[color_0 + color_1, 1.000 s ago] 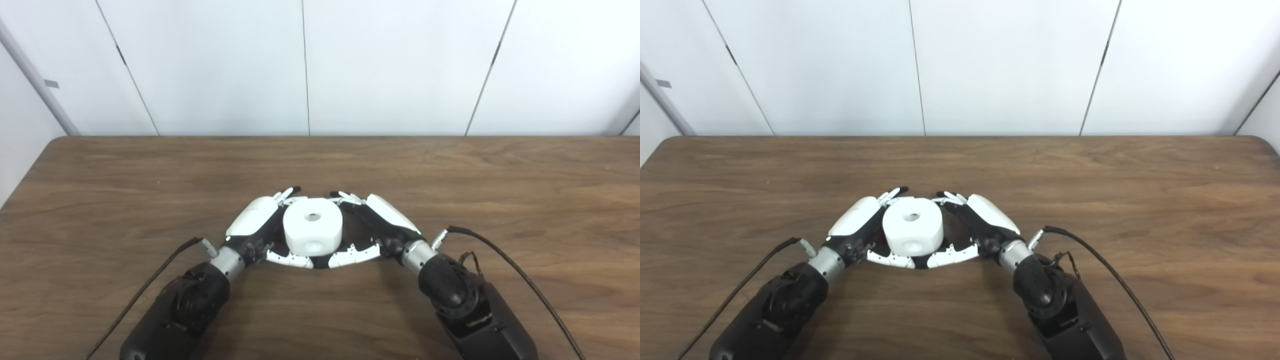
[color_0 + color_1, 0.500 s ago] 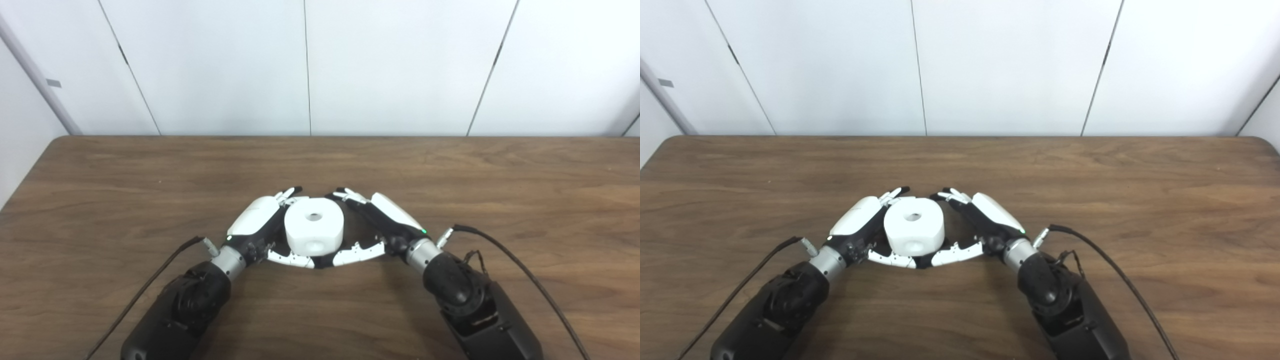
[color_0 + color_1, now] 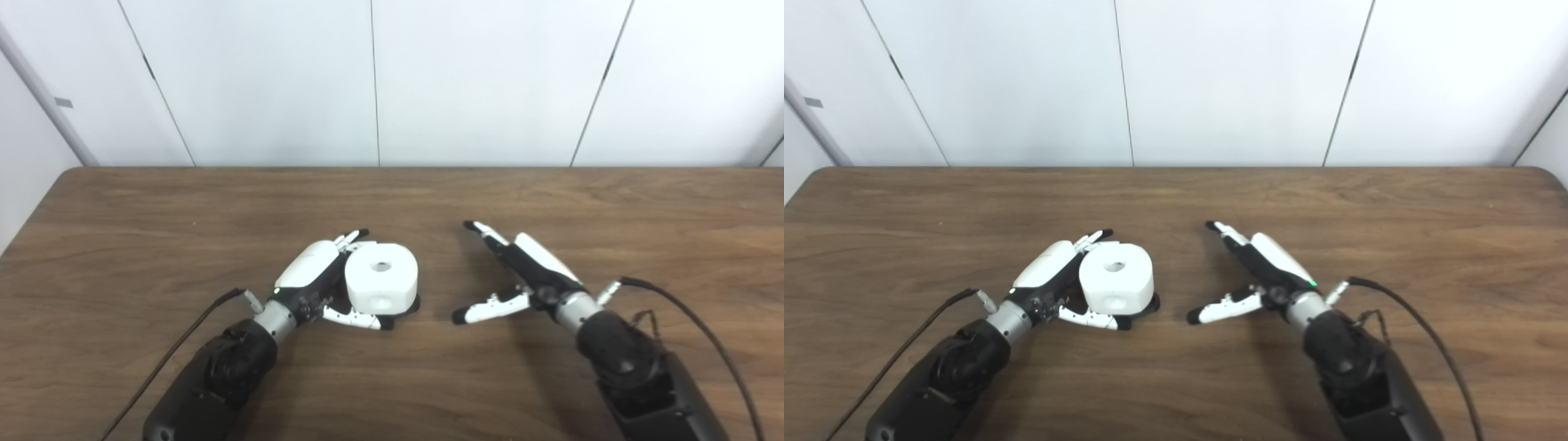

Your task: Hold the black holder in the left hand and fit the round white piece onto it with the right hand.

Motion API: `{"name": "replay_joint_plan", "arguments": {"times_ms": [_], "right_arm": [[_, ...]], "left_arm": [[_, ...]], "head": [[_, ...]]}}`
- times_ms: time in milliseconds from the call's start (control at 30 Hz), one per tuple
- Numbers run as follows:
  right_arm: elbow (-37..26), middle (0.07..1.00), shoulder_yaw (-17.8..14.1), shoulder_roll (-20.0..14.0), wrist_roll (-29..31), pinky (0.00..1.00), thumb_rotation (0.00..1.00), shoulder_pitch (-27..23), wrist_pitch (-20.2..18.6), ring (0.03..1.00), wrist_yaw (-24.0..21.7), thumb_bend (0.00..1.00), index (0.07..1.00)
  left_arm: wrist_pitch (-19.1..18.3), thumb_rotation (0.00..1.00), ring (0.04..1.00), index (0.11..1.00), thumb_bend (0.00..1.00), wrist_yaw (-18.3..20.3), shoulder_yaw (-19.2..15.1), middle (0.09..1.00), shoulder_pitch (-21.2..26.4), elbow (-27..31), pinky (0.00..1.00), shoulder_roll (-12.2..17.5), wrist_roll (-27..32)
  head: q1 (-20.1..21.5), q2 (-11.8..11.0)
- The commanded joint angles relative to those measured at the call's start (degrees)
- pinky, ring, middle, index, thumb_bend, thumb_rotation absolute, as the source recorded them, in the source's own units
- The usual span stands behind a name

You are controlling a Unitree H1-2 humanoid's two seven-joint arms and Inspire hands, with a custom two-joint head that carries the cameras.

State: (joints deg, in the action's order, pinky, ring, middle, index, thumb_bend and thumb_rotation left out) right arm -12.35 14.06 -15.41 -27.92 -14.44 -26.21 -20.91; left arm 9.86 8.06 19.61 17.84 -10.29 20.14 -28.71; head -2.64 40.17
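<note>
White piece seated, our right hand apart

Our left hand [image 3: 312, 278] grips the round white piece [image 3: 381, 277] atop the black holder [image 3: 411, 304]; our right hand [image 3: 527, 274] moves away open, empty, over the table [image 3: 184, 214].

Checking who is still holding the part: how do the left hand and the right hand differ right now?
The left hand is wrapped around the round white piece, touching it; the right hand holds nothing and is moving away to its right. The left hand's fingers curl around the piece; the right hand's fingers are spread open. Both lie low over the table, arms entering from the bottom edge.
</note>
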Motion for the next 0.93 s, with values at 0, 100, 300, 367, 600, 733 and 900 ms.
{"name": "replay_joint_plan", "arguments": {"times_ms": [0, 100, 300, 367, 600, 733, 900], "right_arm": [[-1.5, 1.000, -2.3, -1.1, 1.6, 0.95, 0.20, 0.2, -0.6, 1.000, -0.2, 0.92, 0.978], [-2.0, 1.000, -3.4, -1.8, 2.1, 0.95, 0.18, 1.3, -0.5, 1.000, -0.1, 0.89, 0.984], [-2.5, 0.990, -3.4, -0.9, 2.2, 0.94, 0.19, 2.6, -0.2, 1.000, 1.9, 0.87, 0.971], [-2.6, 0.997, -3.3, -0.4, 2.2, 0.93, 0.19, 2.6, -0.4, 1.000, 2.2, 0.87, 0.973], [-1.0, 0.987, -4.2, 2.4, 3.3, 0.91, 0.26, 3.0, 2.8, 0.995, 7.0, 0.80, 0.950], [0.1, 0.982, -5.9, 4.6, 5.2, 0.82, 0.29, 3.7, 3.6, 0.959, 9.5, 0.71, 0.945], [-0.1, 0.966, -8.0, 6.4, 8.0, 0.90, 0.26, 4.4, 4.3, 0.957, 12.2, 0.68, 0.935]], "left_arm": [[-0.8, 0.05, 1.000, 0.483, 0.52, 1.8, -0.4, 0.881, -0.1, -0.4, 1.00, 2.0, -0.6], [-0.5, 0.05, 1.000, 0.483, 0.52, 2.2, -0.5, 0.882, 0.1, -0.7, 1.00, 2.4, -0.9], [-1.2, 0.05, 1.000, 0.484, 0.52, 3.3, -0.8, 0.886, 0.6, -0.3, 1.00, 2.6, -1.3], [-2.5, 0.09, 1.000, 0.597, 0.76, 4.1, -0.5, 0.927, 0.8, 0.5, 1.00, 2.8, -2.2], [-7.7, 0.22, 1.000, 0.997, 1.00, 13.3, -0.8, 1.000, 2.0, 2.6, 1.00, 5.3, 2.0], [-10.4, 0.17, 1.000, 1.000, 1.00, 19.6, -2.2, 1.000, 2.1, 5.1, 1.00, 8.5, 7.2], [-13.0, 0.01, 1.000, 1.000, 1.00, 23.5, -4.9, 1.000, 1.2, 7.5, 1.00, 12.8, 12.0]], "head": [[0.2, 0.1], [0.6, 0.0], [1.5, -0.3], [1.9, -0.3], [2.2, -0.8], [2.7, -0.7], [3.9, -0.3]]}}
